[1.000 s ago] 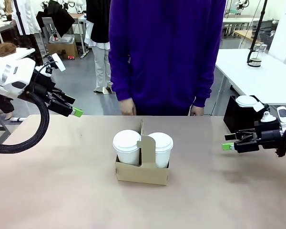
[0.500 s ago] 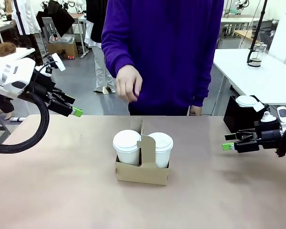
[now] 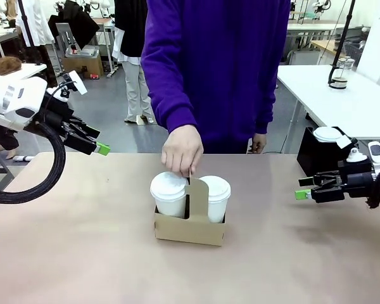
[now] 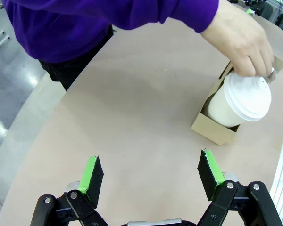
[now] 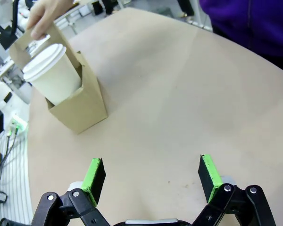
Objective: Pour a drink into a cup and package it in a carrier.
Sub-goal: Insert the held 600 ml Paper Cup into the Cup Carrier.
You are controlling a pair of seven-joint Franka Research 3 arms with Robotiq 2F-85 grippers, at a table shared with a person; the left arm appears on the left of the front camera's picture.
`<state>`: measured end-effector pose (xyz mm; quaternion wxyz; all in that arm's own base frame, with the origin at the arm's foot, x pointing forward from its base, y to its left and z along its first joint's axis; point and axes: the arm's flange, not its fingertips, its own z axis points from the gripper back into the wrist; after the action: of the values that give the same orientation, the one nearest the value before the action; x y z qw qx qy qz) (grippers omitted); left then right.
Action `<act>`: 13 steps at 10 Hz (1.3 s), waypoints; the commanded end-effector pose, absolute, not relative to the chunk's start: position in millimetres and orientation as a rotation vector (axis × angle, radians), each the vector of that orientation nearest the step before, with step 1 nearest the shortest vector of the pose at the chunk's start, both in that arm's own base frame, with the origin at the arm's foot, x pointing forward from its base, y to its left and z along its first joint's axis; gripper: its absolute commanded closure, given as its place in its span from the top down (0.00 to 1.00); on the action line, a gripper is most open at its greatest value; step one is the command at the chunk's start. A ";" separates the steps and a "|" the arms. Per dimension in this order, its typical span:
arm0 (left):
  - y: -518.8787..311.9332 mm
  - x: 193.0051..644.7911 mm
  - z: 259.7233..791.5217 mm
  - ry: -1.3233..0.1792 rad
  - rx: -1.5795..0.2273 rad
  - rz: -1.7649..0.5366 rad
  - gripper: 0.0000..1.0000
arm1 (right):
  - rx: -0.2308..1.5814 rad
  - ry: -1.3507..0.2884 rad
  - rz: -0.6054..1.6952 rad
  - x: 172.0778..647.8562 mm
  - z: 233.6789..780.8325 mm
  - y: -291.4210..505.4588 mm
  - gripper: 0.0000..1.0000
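Carrier [image 3: 190, 227] sits mid-table [image 3: 82, 253], holding two lidded cups side by side — left cup [image 3: 169, 195], right cup [image 3: 214, 197]. Person's hand [image 3: 182, 151] reaches down from the far side, fingers pinching the top of the carrier's upright handle tab.

Left gripper [image 3: 102, 149] hangs above the table's left edge, jaws wide apart, nothing between them; the wrist view shows bare tabletop between its green pads [image 4: 91, 172]. Right gripper [image 3: 301, 194] hovers low at the right side, well apart from the carrier — jaws likewise spread and empty.
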<state>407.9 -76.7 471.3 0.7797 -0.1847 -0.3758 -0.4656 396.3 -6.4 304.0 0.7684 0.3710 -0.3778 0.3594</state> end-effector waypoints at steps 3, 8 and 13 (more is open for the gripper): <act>-77.0 408.9 471.8 -0.810 -0.408 -0.998 1.00 | 0.806 -0.845 0.799 396.0 303.9 -9.8 1.00; -77.0 408.9 471.8 -0.810 -0.408 -0.998 1.00 | 0.806 -0.845 0.799 396.0 303.9 -9.8 1.00; -77.0 408.9 471.8 -0.810 -0.408 -0.998 1.00 | 0.806 -0.845 0.799 396.0 303.9 -9.8 1.00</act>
<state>407.9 -76.6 471.3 0.7797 -0.1847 -0.3758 -0.4655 396.3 -6.5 304.0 0.7683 0.3709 -0.3779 0.3596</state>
